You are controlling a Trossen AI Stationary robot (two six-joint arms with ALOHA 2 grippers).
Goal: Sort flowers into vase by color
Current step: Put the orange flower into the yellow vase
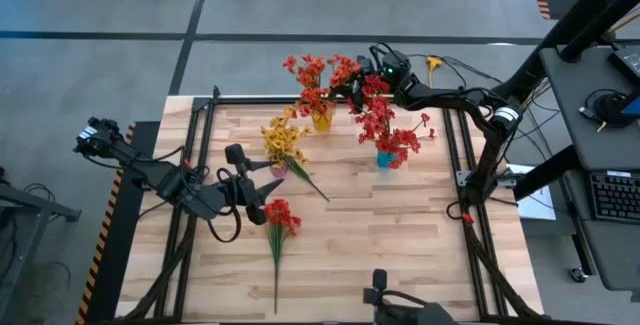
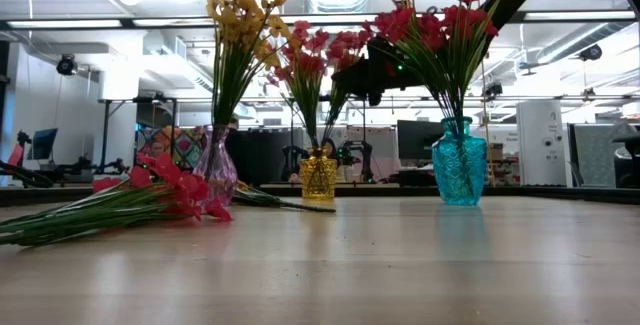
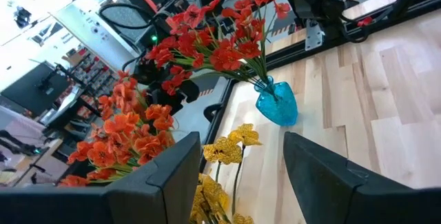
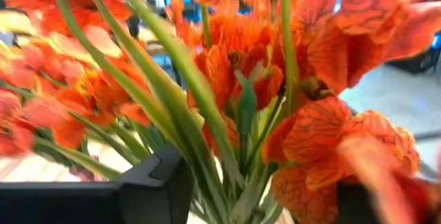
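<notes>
Behind orange-red flowers [image 1: 318,77], the right gripper [image 1: 352,89] sits half hidden, stems between its fingers.

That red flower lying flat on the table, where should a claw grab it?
Probably by the bare green stem just below the blossoms, coming straight down from above. The red flower lies flat on the table, its thin stem stretched toward the near edge, so fingers could close across it. The open left claw is nearest.

Red flowers [image 3: 227,38] are held in a blue vase [image 3: 278,103] on the wooden table [image 3: 386,86]. Orange-red flowers [image 3: 131,138] and yellow flowers [image 3: 227,148] are seen nearer the parted fingers [image 3: 172,182].
</notes>
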